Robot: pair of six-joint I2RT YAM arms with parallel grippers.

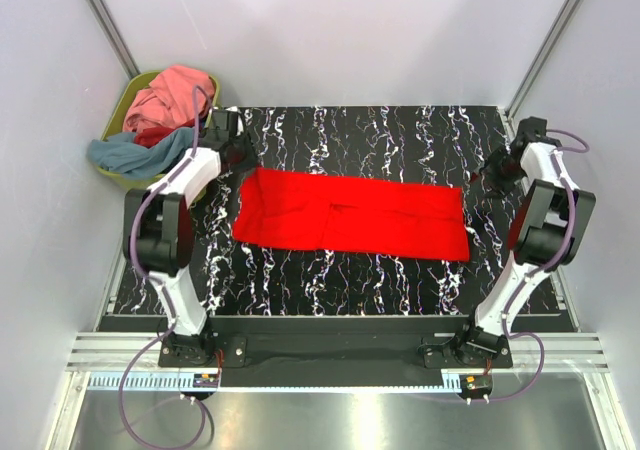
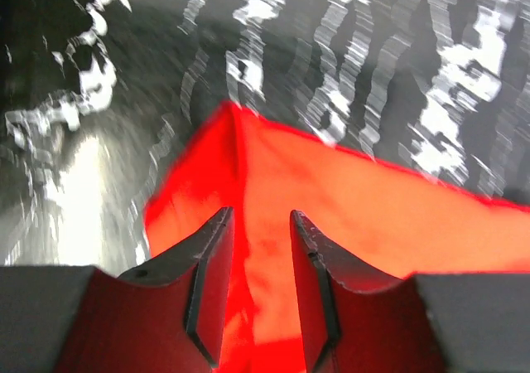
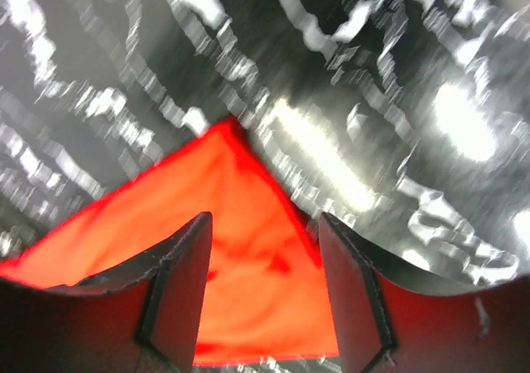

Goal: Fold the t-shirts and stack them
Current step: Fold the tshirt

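At the far left, off the table's corner and against the left wall (image 1: 45, 120), stands the olive basket (image 1: 122, 102). A pink t-shirt (image 1: 178, 92) is heaped in it and a grey-blue t-shirt (image 1: 135, 153) hangs over its near rim. Just right of the basket the left gripper (image 1: 243, 156) sits low at the far left corner of the red t-shirt (image 1: 350, 215). Its jaws stand apart with nothing pinched between them.

The red t-shirt lies flat as a long folded band across the middle of the table (image 1: 400, 130), its long edges running left to right and slanting slightly toward the near right. The marbled top shows in a wide strip beyond the shirt and a narrower strip on the near side, before the arm bases. Both short ends stop short of the table's side edges.

At the far right corner of the shirt the right gripper (image 1: 482, 174) is likewise parted and holds nothing, with the right wall close behind it.

Only the overhead view gives the whole band and the basket. The wrist views, though blurred, show what it cannot. The left fingers (image 2: 211, 282) frame cloth that runs up to a pointed corner, and the right fingers (image 3: 178, 290) straddle a similar corner (each lying on the table beyond the tips).
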